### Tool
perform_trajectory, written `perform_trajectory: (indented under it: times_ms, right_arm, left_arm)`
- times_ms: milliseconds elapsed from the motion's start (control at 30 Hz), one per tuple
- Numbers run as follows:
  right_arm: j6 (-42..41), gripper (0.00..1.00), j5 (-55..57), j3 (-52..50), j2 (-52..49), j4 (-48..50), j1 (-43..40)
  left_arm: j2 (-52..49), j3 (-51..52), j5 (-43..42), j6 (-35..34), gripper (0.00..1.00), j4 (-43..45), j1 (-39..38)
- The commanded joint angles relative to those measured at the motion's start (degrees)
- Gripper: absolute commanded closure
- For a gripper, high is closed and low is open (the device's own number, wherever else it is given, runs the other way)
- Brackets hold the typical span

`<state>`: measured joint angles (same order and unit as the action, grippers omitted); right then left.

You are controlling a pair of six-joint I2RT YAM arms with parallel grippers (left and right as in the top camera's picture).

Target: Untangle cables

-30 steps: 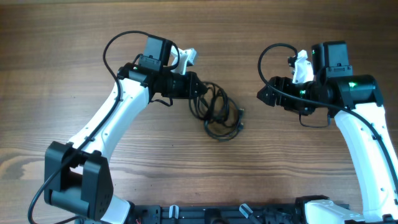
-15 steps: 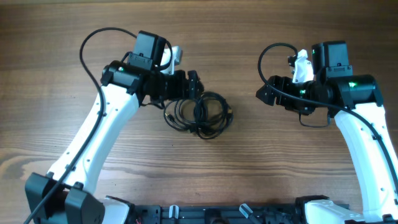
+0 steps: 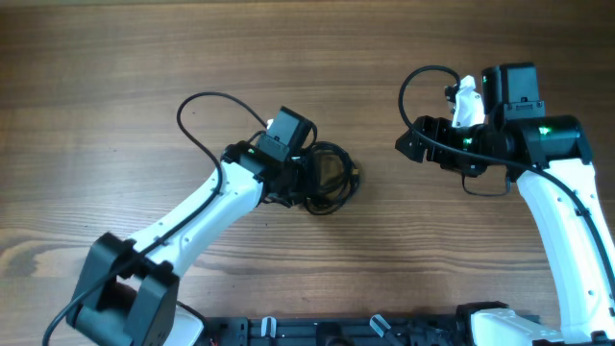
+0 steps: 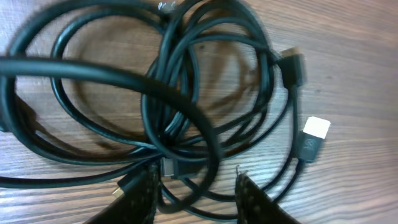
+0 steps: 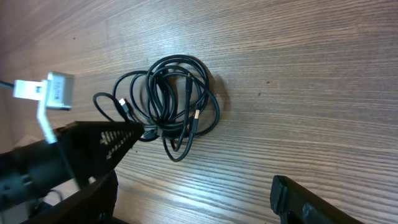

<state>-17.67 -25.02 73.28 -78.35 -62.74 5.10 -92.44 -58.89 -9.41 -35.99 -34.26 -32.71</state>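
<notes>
The fingers (image 4: 138,198) of the left gripper (image 4: 196,175) are seen parted in the left wrist view, released rather than clenched. A couple of strands of the cables (image 4: 168,93) lie in the gap between the tips; whether the pads touch them cannot be told. The cables are shown as one tangled bundle of overlapping black loops, lying flat on the wooden table (image 3: 96,77) near its middle. Detail lost from above is given in this close view: a pale-ended plug (image 4: 314,140) and a black plug (image 4: 293,62) at the right side of the bundle. In the overhead view the left gripper is placed over the bundle's left edge and part of it is hidden, with the left arm (image 3: 192,221) reaching in from the lower left. The right gripper (image 5: 208,155) is seen spread wide and holding nothing in the right wrist view. The whole bundle is framed ahead of it, apart from both fingers, and a gold-tipped plug (image 5: 196,118) is picked out among the loops. From overhead the right gripper is seen well to the right of the bundle, with bare wood between them.
</notes>
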Motion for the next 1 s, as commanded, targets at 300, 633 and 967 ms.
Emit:
perform_trajectory:
  times_ms: [300, 633, 967]
  right_arm:
    - [1.22, 0.23, -3.13, 0.92, -0.09, 0.70, 0.28]
    - [2.38, 0.38, -18.67, 0.90, -0.09, 7.82, 1.05]
    - [-7.32, 0.52, -11.21, -1.14, -0.22, 9.60, 6.32]
  left_arm:
    - [1.29, -2.47, -5.55, 6.14, 0.96, 5.01, 0.44]
    - [18.27, -8.63, -33.31, 14.71, 0.96, 3.85, 5.03]
    - [18.14, -8.63, -28.63, -0.11, 0.96, 5.38, 11.85]
